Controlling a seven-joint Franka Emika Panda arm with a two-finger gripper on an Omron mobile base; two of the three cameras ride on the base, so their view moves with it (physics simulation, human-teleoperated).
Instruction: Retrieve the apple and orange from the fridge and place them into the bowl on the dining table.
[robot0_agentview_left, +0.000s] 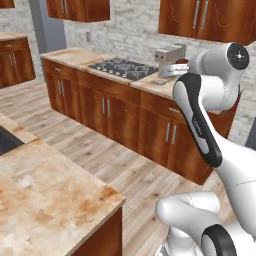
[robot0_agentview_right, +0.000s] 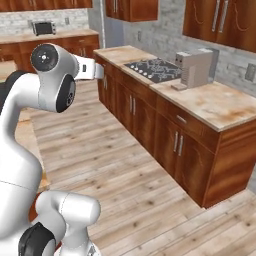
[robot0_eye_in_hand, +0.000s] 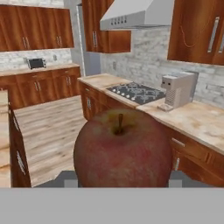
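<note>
A: Nearest the hand camera is the apple (robot0_eye_in_hand: 122, 148), dark red, stem up, sitting right between the finger tips at the bottom of that view.

B: So the gripper (robot0_eye_in_hand: 121, 177) has it?

A: Yes. The jaws are partly apart and closed against the fruit's two sides, holding it up in the air above the wooden floor (robot0_eye_in_hand: 52, 127).

B: Where is the hand in the room?

A: In the left base view the apple (robot0_agentview_left: 181, 62) shows as a small red patch beyond the arm's upper joint, seen against the wall counter (robot0_agentview_left: 150, 82) near the cooktop (robot0_agentview_left: 122, 67). The coffee machine (robot0_eye_in_hand: 178, 89) stands on that counter beside the cooktop.

B: And the dining table?

A: Its blotched marble top (robot0_agentview_left: 45, 195) lies at the lower left of the left base view, well apart from the held fruit. A toaster oven (robot0_agentview_right: 43, 27) sits on the far counter in the right base view.
</note>
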